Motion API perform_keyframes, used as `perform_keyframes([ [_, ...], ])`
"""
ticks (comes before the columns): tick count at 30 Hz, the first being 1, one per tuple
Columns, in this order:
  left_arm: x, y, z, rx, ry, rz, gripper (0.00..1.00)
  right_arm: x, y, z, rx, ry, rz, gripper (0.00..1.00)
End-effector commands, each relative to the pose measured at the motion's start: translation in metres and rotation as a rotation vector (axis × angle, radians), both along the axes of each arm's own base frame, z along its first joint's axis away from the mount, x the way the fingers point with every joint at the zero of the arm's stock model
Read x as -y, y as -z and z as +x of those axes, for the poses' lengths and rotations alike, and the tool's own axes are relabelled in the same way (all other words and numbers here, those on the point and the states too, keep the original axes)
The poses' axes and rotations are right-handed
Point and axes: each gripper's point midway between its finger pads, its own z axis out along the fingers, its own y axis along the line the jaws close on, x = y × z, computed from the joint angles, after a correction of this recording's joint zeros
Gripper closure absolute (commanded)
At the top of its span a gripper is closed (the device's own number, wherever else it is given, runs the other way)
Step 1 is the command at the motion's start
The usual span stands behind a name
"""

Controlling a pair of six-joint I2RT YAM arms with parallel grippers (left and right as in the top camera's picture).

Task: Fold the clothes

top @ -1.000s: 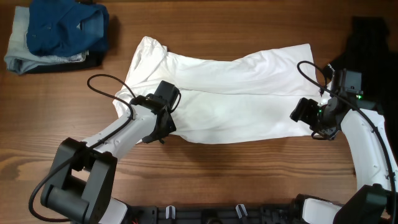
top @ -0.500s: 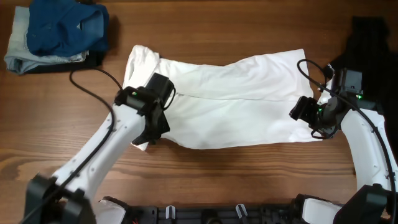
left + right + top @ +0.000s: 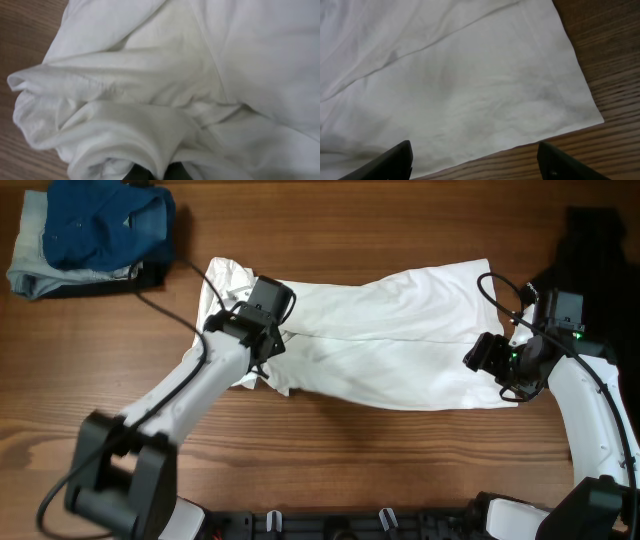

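Your left gripper [image 3: 270, 340], clamped shut on bunched cloth, holds the white shirt [image 3: 390, 330] at its 9 o'clock end. Your right gripper [image 3: 476, 162] hangs wide open and empty over the 3 o'clock hem. The shirt spans the centre of the table [image 3: 330, 460].

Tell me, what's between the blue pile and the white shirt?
Just bare table, with a black cable looping over it, in the overhead view.
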Motion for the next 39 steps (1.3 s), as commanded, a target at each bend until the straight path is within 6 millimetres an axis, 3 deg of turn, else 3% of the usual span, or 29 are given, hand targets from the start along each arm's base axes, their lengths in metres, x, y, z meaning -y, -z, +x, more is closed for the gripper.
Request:
perform_keyframes([
  [1,-0.017,0.024,0.020,0.009,-0.006,0.112,0.92,-0.004,-0.001,0.001,0.012,-0.028,0.013,0.20],
  [2,-0.018,0.028,0.022,0.007,-0.009,0.113,0.90,-0.004,-0.001,0.001,0.013,-0.028,0.012,0.20],
  [5,-0.024,0.034,0.026,-0.002,-0.031,0.107,0.67,-0.004,-0.001,0.001,0.013,-0.028,0.012,0.19],
  [8,-0.028,0.012,0.021,-0.018,-0.043,0.064,0.55,-0.004,-0.001,0.001,0.014,-0.028,0.011,0.20],
  [12,-0.030,-0.036,0.008,0.007,-0.042,0.006,0.48,-0.004,-0.002,0.004,0.025,-0.029,0.009,0.20],
  [15,-0.028,-0.056,-0.013,-0.007,-0.037,-0.044,0.53,-0.003,-0.002,0.007,0.036,-0.029,0.006,0.20],
  [18,-0.022,-0.044,-0.039,-0.109,-0.056,-0.095,0.56,-0.003,-0.003,0.009,0.046,-0.029,0.004,0.20],
  [22,-0.021,-0.001,-0.081,-0.253,-0.099,-0.118,0.56,-0.002,-0.003,0.011,0.055,-0.030,0.002,0.20],
  [24,-0.020,0.014,-0.093,-0.284,-0.110,-0.133,0.56,-0.002,-0.004,0.011,0.057,-0.030,0.002,0.20],
  [34,-0.014,0.045,-0.086,-0.204,-0.087,-0.180,0.55,-0.002,-0.004,0.012,0.061,-0.029,0.000,0.20],
  [39,-0.027,0.054,-0.085,-0.164,-0.103,-0.121,0.56,-0.002,-0.004,0.012,0.061,-0.029,0.000,0.20],
])
